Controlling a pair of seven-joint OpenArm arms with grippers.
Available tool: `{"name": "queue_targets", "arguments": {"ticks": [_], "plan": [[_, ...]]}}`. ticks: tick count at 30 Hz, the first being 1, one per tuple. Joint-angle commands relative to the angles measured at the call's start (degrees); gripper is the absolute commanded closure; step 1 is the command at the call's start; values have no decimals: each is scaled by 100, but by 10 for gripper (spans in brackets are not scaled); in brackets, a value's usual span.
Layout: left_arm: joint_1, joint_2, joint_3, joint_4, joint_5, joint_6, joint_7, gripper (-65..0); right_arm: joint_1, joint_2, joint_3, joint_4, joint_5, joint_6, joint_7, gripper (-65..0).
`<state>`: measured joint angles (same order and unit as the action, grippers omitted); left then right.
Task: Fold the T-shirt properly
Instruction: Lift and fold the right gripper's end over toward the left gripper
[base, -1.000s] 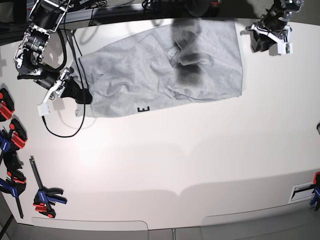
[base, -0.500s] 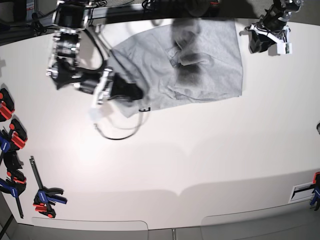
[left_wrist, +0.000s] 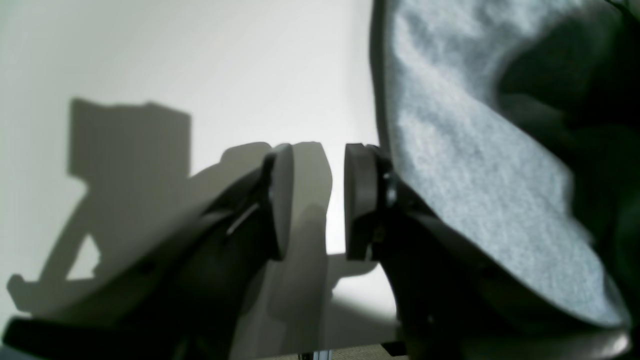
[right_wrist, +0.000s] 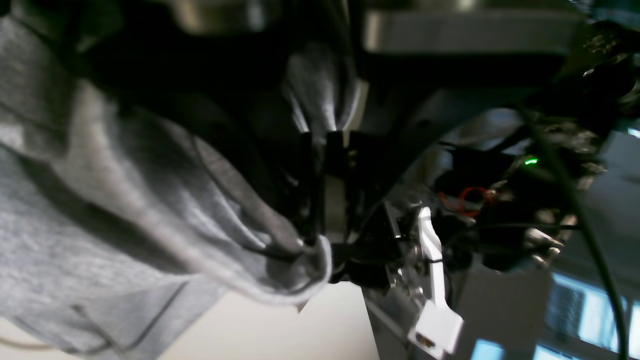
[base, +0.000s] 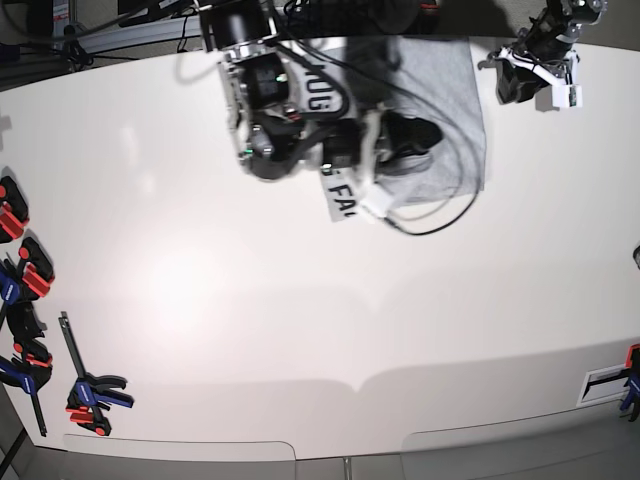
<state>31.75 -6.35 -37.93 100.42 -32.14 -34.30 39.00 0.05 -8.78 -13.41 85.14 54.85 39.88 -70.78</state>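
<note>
The light grey T-shirt (base: 455, 80) lies at the table's far edge, its left part folded over to the right. Black lettering (base: 342, 192) shows on the turned-up underside. My right gripper (base: 408, 135) hovers over the shirt's middle and is shut on a bunched edge of the fabric (right_wrist: 280, 240); in the right wrist view the gripper (right_wrist: 320, 200) pinches the cloth. My left gripper (base: 520, 85) sits just off the shirt's right edge. In the left wrist view its jaws (left_wrist: 317, 200) stand apart with nothing between them, and the shirt (left_wrist: 475, 175) is beside the right finger.
A black cable (base: 440, 215) loops below the right arm onto the table. Red, blue and black clamps (base: 20, 270) line the left edge, with another (base: 95, 395) near the front left. A further clamp (base: 630, 375) sits at the right edge.
My right arm has swept from the table's left side to the right, over the shirt, carrying the shirt's left edge with it so that the lettered underside shows. The left arm has stayed put.
</note>
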Motion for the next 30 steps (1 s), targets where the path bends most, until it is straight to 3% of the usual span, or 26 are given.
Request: {"name": "queue_targets", "arguments": {"ticks": [1,5,11,15,18,25,30], "plan": [[52,-46,-17,79,-111,-20,-87,-154,87,-22,-164,98,15,12,308,0],[81,-48,-17,79,-136,-20,-87,-154,87,-22,-782,98,-726,12,1067,0],[81,-50,-17,79,-286,-20,-85,-154,87,-22,-1552,98,-1405,12,1408,0],[81,-50,-17,79,-295,-20,-83,-154,90,-22,-1982,98,-1443,12,2212,-241],[79,-52,-17,79,-479,-24,35,-154,131,-22,-2168,98,-1440,12,2632,-257],[63,-105,-17,79,-750,-72,-4,-154,529,-22,-2262,114,-1226,12,2603,-256],[63,-326,-17,81,-1316,-492,-2,-154,981,-22,-1692,544,-1270,12,1781,-254]]}}
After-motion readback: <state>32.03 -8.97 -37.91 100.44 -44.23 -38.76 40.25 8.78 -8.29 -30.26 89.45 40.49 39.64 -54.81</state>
